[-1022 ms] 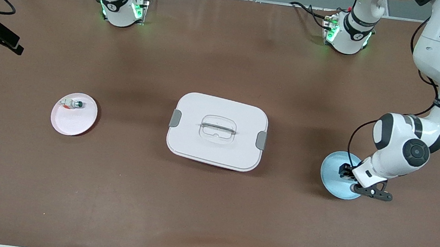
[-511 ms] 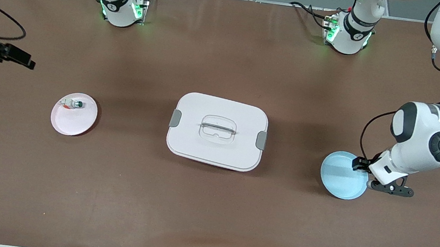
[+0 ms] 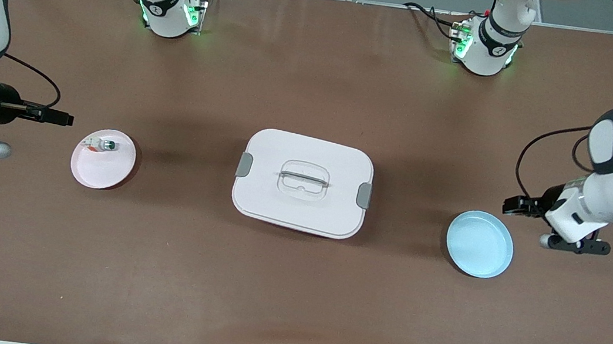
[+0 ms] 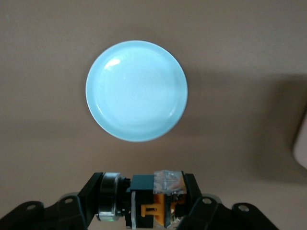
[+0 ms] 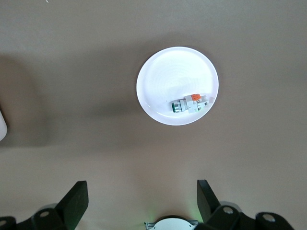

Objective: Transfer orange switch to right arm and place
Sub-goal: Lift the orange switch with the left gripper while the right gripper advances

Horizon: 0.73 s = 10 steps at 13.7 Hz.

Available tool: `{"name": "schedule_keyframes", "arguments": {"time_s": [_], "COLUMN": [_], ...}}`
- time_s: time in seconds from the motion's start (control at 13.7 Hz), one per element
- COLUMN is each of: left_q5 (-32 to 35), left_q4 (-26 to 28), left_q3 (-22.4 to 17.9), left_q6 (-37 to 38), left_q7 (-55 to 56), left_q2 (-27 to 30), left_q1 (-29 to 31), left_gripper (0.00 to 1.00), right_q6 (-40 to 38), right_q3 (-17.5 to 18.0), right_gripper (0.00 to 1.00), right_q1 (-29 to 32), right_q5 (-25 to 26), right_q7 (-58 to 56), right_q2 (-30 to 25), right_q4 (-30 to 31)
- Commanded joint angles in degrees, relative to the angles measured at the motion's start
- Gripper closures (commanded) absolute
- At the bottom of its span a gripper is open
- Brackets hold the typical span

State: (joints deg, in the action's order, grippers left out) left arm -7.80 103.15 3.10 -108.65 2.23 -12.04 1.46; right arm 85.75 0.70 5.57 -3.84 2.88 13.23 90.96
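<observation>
- My right gripper (image 5: pixel 139 201) hangs above the brown counter (image 3: pixel 291 288) at the right arm's end, just beside the pink plate (image 3: pixel 115 173); its fingers (image 5: pixel 76 199) stand spread wide with nothing between them.
- The pink plate carries a small white, green and red piece (image 3: pixel 101 145), which lies on the part of the plate farther from the front camera.
- At the middle of the counter sits a white lidded box (image 3: pixel 303 182) with grey clips at both ends and a recessed handle on top, its lid closed.
- Toward the left arm's end rests a light blue plate (image 3: pixel 479 244), bare, well apart from the box.
- My left gripper (image 4: pixel 158 199) hangs in the air over the counter just beside the blue plate, on its outer side toward the counter's end.
- Its fingers (image 4: pixel 191 184) are pinched on the orange switch (image 4: pixel 160 196), a small dark block with an orange tab and a clear top, held up off the counter and clear of the blue plate.
</observation>
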Motion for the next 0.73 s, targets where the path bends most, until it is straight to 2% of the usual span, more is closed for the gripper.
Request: {"name": "schedule_keyframes", "arguments": {"time_s": [0.0, 0.29, 0.66], "left_q5": [-1.9, -5.2, -8.7], "left_q4": [-2.5, -10.7, -17.2], "left_q3": [0.2, 3.4, 10.2], "left_q6": [6.7, 16.4, 18.4], "left_q7": [7.6, 18.6, 33.2], "left_q2": [4.4, 4.7, 4.4], "left_q1": [0.0, -0.2, -0.2], "left_gripper": [0.69, 0.69, 0.69], "right_q6": [-1.1, -1.0, -0.5], "right_q3": [0.5, 0.6, 0.7], "right_gripper": [0.0, 0.0, 0.0], "right_q1": [0.6, -0.1, 0.0], "right_q5": [-0.5, -0.4, -1.3], "right_q7": [0.3, 0.9, 1.1], "right_q2": [-0.6, -0.7, -0.9], "right_q4": [-0.4, -0.3, 0.9]}}
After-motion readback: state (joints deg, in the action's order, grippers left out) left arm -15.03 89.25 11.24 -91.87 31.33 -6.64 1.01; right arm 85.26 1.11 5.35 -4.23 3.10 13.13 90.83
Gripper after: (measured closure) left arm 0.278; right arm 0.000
